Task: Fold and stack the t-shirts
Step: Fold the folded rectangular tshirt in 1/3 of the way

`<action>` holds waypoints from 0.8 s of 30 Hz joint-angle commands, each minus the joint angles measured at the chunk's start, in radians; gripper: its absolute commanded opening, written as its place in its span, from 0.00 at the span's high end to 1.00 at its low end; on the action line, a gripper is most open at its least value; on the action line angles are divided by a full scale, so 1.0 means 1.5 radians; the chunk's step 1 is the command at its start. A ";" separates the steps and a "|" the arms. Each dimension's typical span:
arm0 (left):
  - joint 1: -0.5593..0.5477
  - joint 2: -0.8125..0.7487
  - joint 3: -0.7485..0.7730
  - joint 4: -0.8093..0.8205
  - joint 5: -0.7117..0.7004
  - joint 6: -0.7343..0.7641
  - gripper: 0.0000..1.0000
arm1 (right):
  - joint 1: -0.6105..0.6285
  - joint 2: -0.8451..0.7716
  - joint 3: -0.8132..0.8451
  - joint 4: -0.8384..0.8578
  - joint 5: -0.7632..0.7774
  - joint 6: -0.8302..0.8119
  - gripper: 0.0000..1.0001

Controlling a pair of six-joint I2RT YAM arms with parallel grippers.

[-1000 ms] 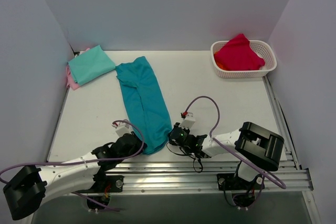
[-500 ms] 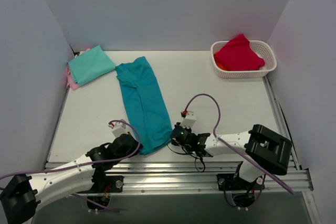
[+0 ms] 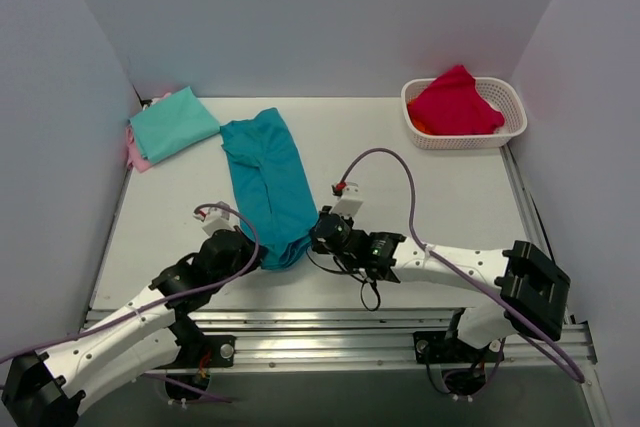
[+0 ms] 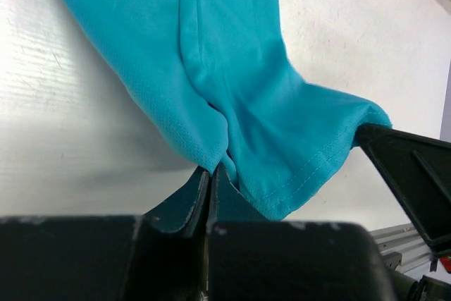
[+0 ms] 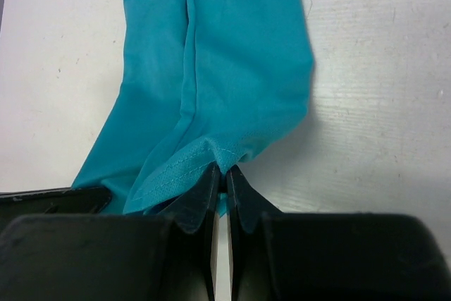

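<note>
A deep teal t-shirt (image 3: 268, 179), folded into a long strip, lies from the table's back left toward the middle front. My left gripper (image 3: 247, 252) is shut on its near left corner (image 4: 211, 147). My right gripper (image 3: 317, 234) is shut on its near right hem corner (image 5: 222, 151). Both hold the near end raised off the table. A folded mint-green t-shirt (image 3: 172, 122) lies on a pink one (image 3: 136, 151) at the back left corner. The right gripper's finger (image 4: 409, 174) shows in the left wrist view.
A white basket (image 3: 504, 133) holding red cloth (image 3: 455, 102) stands at the back right. Grey walls close in the table on three sides. A metal rail (image 3: 350, 327) runs along the front edge.
Both grippers have moved away from the front edge toward the back, carrying the teal shirt's near end with them, so the strip now looks shorter.
</note>
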 commanded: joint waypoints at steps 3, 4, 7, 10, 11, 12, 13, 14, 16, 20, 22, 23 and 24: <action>0.087 0.018 0.066 0.007 0.061 0.054 0.98 | -0.030 0.076 0.099 -0.031 0.032 -0.041 1.00; 0.105 0.023 0.070 0.019 0.072 0.059 0.98 | -0.047 0.089 0.110 -0.028 0.025 -0.046 1.00; 0.174 0.054 0.068 0.058 0.127 0.065 0.98 | -0.080 0.146 0.163 -0.025 0.009 -0.063 1.00; 0.232 0.079 0.067 0.089 0.164 0.071 0.98 | -0.105 0.195 0.217 -0.029 -0.009 -0.075 1.00; 0.244 0.095 0.067 0.095 0.173 0.072 0.98 | -0.119 0.211 0.229 -0.034 -0.008 -0.075 1.00; 0.266 0.103 0.069 0.103 0.181 0.073 0.98 | -0.126 0.217 0.238 -0.033 -0.014 -0.076 1.00; 0.275 0.117 0.070 0.119 0.189 0.074 0.98 | -0.134 0.225 0.258 -0.031 -0.022 -0.078 1.00; 0.284 0.123 0.073 0.124 0.191 0.075 0.98 | -0.144 0.240 0.270 -0.031 -0.025 -0.082 1.00; 0.300 0.139 0.089 0.141 0.192 0.077 0.98 | -0.156 0.259 0.317 -0.042 -0.033 -0.086 1.00; 0.329 0.214 0.141 0.152 0.195 0.076 0.98 | -0.185 0.316 0.399 -0.066 -0.057 -0.098 1.00; 0.350 0.257 0.170 0.170 0.204 0.075 0.98 | -0.196 0.334 0.428 -0.067 -0.069 -0.104 1.00; 0.357 0.270 0.181 0.174 0.214 0.073 0.98 | -0.201 0.354 0.459 -0.067 -0.078 -0.108 1.00; 0.365 0.286 0.191 0.189 0.220 0.071 0.98 | -0.209 0.364 0.473 -0.068 -0.090 -0.110 1.00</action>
